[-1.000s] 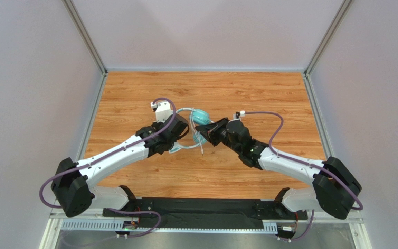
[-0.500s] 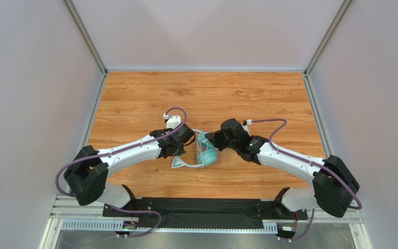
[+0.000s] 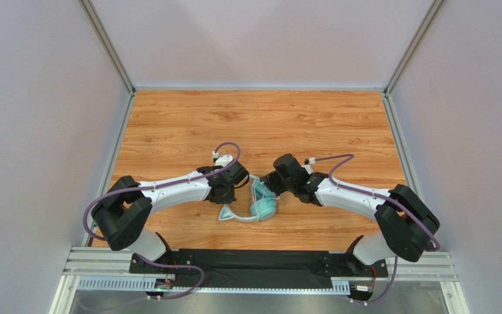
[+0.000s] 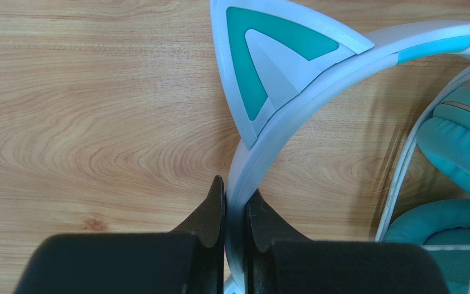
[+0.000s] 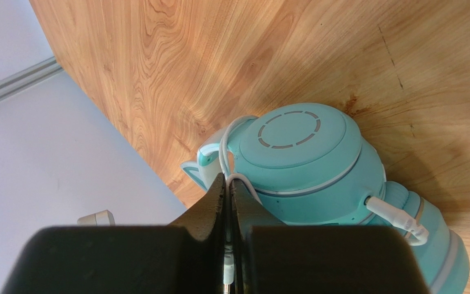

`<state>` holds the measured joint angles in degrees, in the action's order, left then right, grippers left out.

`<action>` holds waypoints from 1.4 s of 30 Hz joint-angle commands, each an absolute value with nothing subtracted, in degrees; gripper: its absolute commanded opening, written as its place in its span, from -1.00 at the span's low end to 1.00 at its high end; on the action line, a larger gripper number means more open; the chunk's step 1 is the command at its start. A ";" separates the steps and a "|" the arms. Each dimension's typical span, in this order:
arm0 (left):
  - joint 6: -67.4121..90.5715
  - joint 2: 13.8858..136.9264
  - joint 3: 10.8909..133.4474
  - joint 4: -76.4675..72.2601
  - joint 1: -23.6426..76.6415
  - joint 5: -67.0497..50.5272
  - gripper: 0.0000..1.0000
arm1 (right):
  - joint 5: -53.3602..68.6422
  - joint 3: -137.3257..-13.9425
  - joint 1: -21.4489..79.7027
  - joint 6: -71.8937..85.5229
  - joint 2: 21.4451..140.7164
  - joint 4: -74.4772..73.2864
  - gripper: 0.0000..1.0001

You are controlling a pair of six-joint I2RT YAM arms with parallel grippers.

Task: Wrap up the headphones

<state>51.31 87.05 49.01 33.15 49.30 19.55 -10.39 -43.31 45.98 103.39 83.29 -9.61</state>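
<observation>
In the overhead view the headphones (image 3: 261, 204) lie on the counter (image 3: 260, 118) at lower centre of the frame, between the two tools. The left tool (image 4: 235, 205) is closed almost fully on the pale headband (image 4: 317, 73), just below a cat ear (image 4: 268, 55); it serves as the anchor. The right tool (image 5: 227, 190) is pinched shut on the thin white cable (image 5: 221, 153), beside the upper ear cup (image 5: 302, 144). The two cups are stacked; the plug (image 5: 397, 214) sits at their right edge.

Judged step: winding under way, the cable led up over the cup. Next move: open the right tool and let go of the cable at the cups while the headband is held steady; excess pull may drag the set or slip the cable.

Beyond, the wood-grain counter runs to the upper part of the frame, bounded by metal rails (image 3: 106, 46) and plain grey walls (image 3: 260, 39).
</observation>
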 commanded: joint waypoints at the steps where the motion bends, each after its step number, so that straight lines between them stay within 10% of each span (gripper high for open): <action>1: 48.52 87.10 49.39 32.17 50.27 16.35 -1.00 | -13.97 -45.17 45.53 98.63 82.80 -11.07 -0.99; 24: 44.74 81.65 49.13 33.75 50.27 19.34 -1.00 | 1.15 -48.78 43.15 82.01 91.41 12.84 -1.00; 34: 44.56 81.48 48.96 33.75 50.27 19.16 -1.00 | 0.09 -47.20 41.05 81.39 89.12 12.30 -0.46; 42: 44.82 81.21 49.13 33.93 50.27 19.69 -1.00 | -2.81 -45.71 40.78 82.87 89.82 10.37 -0.45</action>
<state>44.84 83.68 48.69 35.18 49.93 20.51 -0.01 -46.54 40.97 82.43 90.70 8.91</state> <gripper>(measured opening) 0.077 0.278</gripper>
